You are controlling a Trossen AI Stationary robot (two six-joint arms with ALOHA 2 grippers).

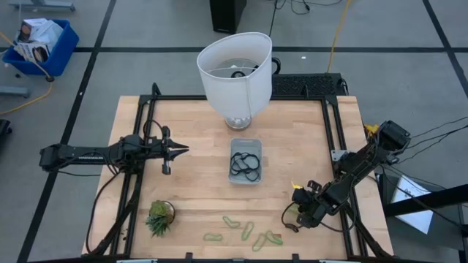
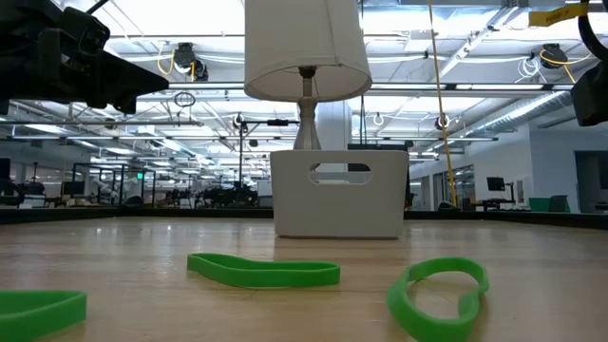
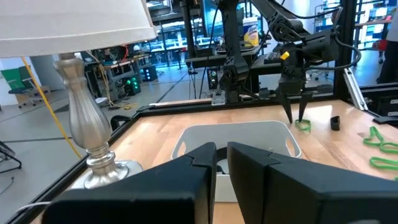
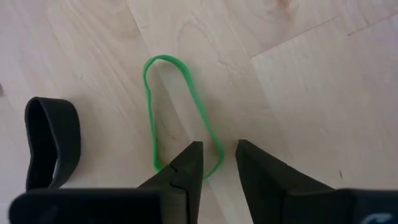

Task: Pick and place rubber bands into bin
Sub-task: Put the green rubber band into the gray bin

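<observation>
The pale bin [image 1: 246, 162] stands mid-table and holds several dark rubber bands [image 1: 244, 165]. Several light green bands [image 1: 247, 231] lie flat near the table's near edge. My right gripper [image 4: 219, 163] is open and points down at the near right. Its fingertips stand on either side of one strand of a green band [image 4: 186, 87] that lies flat on the wood. A small dark band [image 4: 53, 140] lies beside it. My left gripper [image 1: 183, 150] hovers level at the left, fingers closed to a narrow slit, empty, pointing toward the bin [image 3: 236, 134]. My right gripper comes at the green band from above, pointing down, with the strand at the band's end [image 4: 214, 146] between its two fingers. I cannot tell whether the fingers touch it. The band lies flat on the table.
A big white lampshade on a silver lamp base [image 1: 234, 69] stands just behind the bin at the far edge. A small potted plant [image 1: 159, 217] stands at the near left. Black frame rails [image 1: 142, 109] run along the table's sides. A blue crate [image 1: 40, 44] sits on the floor.
</observation>
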